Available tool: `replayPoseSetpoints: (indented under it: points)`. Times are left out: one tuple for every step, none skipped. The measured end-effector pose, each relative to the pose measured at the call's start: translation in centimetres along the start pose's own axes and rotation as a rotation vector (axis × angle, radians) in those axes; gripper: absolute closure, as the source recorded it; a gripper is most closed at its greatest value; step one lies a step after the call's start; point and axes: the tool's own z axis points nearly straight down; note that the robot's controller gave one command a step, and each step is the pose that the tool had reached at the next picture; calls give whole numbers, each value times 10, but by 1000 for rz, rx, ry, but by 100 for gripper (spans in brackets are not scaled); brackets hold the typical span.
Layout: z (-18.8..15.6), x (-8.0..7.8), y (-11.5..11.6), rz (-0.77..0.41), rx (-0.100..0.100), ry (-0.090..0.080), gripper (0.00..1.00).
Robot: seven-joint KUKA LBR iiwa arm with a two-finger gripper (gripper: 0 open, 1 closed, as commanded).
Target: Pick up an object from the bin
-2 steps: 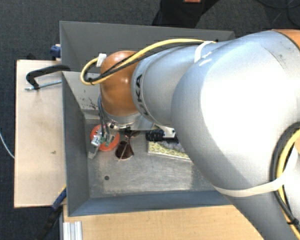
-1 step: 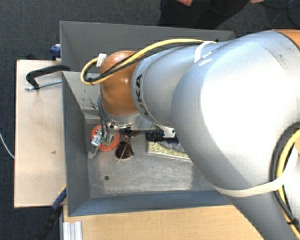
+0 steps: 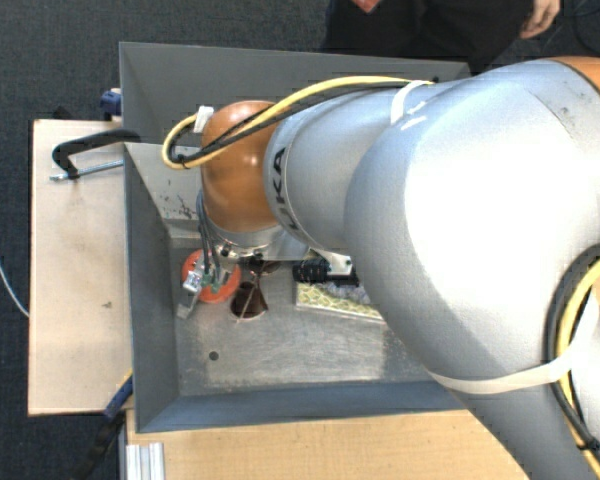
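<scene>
The big arm hides most of the bin [image 3: 280,353]. The gripper [image 3: 223,269] sits low on the left, just by an orange round thing [image 3: 199,266] and a brown thing [image 3: 247,301] — apart or together, I cannot tell.

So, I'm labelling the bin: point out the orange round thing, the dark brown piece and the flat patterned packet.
orange round thing [image 3: 198,267], camera view, its left rim
dark brown piece [image 3: 247,301], camera view, its middle
flat patterned packet [image 3: 338,306], camera view, its top face
</scene>
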Motion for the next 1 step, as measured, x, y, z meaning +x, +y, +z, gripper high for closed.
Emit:
replayPoseSetpoints:
  points:
    - [-15,1,-1,0,3,3,100]
